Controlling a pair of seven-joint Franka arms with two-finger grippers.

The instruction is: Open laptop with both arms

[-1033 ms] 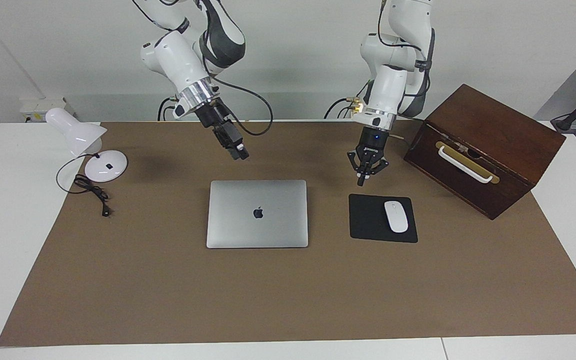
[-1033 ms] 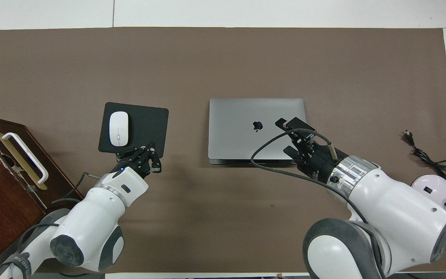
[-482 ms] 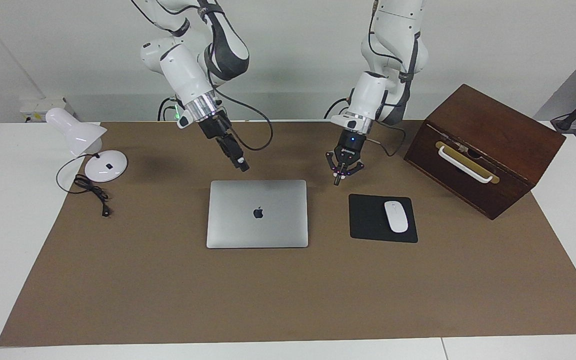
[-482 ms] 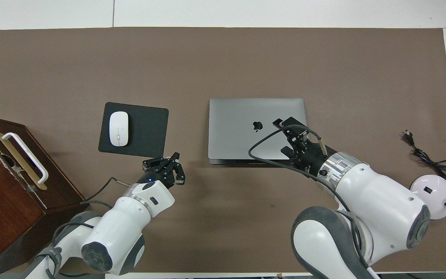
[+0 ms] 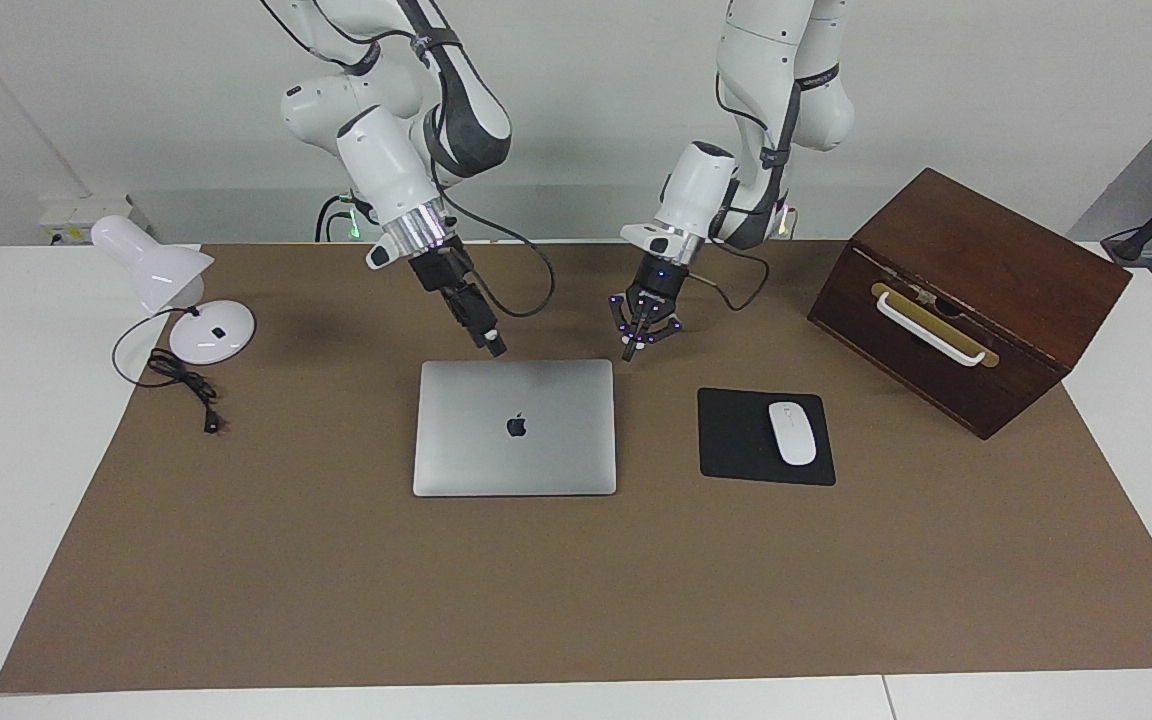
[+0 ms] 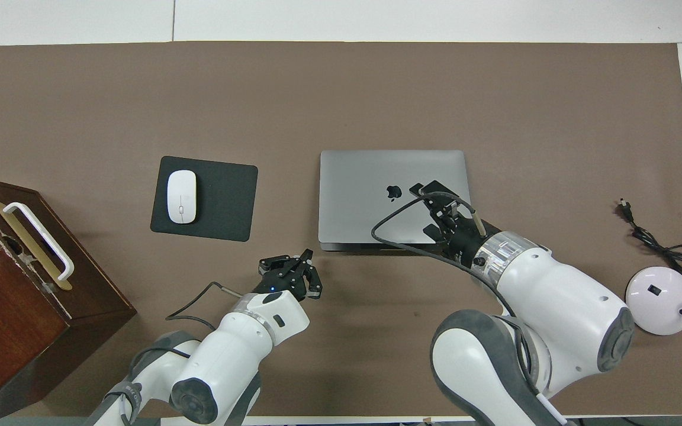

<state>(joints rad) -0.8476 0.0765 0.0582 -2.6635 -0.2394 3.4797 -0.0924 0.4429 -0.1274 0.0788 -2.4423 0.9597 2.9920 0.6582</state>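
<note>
The silver-grey laptop (image 5: 514,440) (image 6: 364,201) lies shut and flat on the brown mat, its logo up. My right gripper (image 5: 494,347) (image 6: 419,190) points down at a slant over the laptop's edge nearest the robots, well above the lid. My left gripper (image 5: 628,354) (image 6: 304,258) hangs low over the mat beside the laptop's near corner, toward the left arm's end. It is shut with its fingertips together and its links splayed, and it holds nothing. Neither gripper touches the laptop.
A black mouse pad (image 5: 736,440) with a white mouse (image 5: 792,432) lies beside the laptop toward the left arm's end. A dark wooden box (image 5: 966,290) stands past the pad. A white desk lamp (image 5: 176,290) and its cable (image 5: 186,385) sit at the right arm's end.
The left gripper has swung from over the mouse pad's near edge to the laptop's near corner. The right gripper has come down closer to the laptop's near edge.
</note>
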